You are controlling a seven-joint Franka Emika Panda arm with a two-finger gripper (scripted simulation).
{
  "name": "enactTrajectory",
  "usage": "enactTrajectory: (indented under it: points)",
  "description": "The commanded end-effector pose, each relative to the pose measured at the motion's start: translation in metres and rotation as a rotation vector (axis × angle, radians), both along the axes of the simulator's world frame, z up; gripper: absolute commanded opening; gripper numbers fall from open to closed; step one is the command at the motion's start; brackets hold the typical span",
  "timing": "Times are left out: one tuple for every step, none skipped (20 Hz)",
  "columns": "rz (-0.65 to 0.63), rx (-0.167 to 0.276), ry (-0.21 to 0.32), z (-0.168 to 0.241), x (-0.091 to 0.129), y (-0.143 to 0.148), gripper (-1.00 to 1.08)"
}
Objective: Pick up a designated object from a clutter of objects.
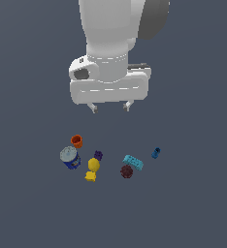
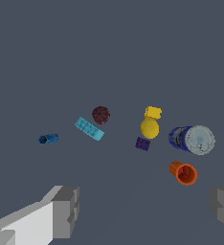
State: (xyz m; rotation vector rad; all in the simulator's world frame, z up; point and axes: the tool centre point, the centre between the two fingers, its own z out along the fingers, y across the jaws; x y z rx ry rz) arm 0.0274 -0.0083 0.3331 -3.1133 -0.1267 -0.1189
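Observation:
The blue can (image 1: 70, 158) with a grey-silver lid stands at the exterior view's left end of the clutter; it also shows in the wrist view (image 2: 192, 139). Around it lie an orange cup (image 1: 76, 141) (image 2: 183, 172), a purple block (image 1: 98, 155) (image 2: 142, 143), a yellow round piece (image 1: 93, 164) (image 2: 150, 128), a yellow block (image 1: 90, 176) (image 2: 153, 112), a dark red round piece (image 1: 127, 171) (image 2: 100, 114), a cyan bar (image 1: 134, 162) (image 2: 89, 128) and a tiny blue block (image 1: 155, 153) (image 2: 49, 139). My gripper (image 1: 110, 107) (image 2: 145, 210) is open and empty, high above the clutter.
All the items rest on a plain dark grey floor (image 1: 193, 203). The white arm body (image 1: 110, 48) fills the upper middle of the exterior view.

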Motion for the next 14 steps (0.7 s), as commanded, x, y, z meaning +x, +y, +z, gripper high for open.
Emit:
enactTrajectory:
  points:
    - [0.021, -0.004, 0.004, -0.010, 0.005, -0.010, 1.00]
    - [0.032, -0.006, 0.005, -0.015, 0.008, -0.015, 1.00]
    - [0.043, -0.009, 0.007, -0.020, 0.010, -0.020, 1.00]
    - [0.055, -0.011, 0.009, -0.026, 0.013, -0.025, 1.00]
    - [0.068, -0.013, 0.011, -0.032, 0.016, -0.031, 1.00]
    - [0.081, -0.015, 0.013, -0.038, 0.019, -0.037, 1.00]
    - [0.096, -0.018, 0.015, -0.045, 0.021, -0.044, 1.00]
    - [0.111, -0.020, 0.018, -0.053, 0.024, -0.051, 1.00]
    - [0.126, -0.022, 0.020, -0.060, 0.026, -0.058, 1.00]
    - [0.141, -0.024, 0.023, -0.068, 0.029, -0.065, 1.00]
    - [0.157, -0.026, 0.025, -0.075, 0.031, -0.072, 1.00]
    - [0.172, -0.028, 0.028, -0.083, 0.033, -0.079, 1.00]
    - [0.188, -0.030, 0.031, -0.091, 0.035, -0.086, 1.00]
    - [0.203, -0.031, 0.033, -0.099, 0.036, -0.094, 1.00]
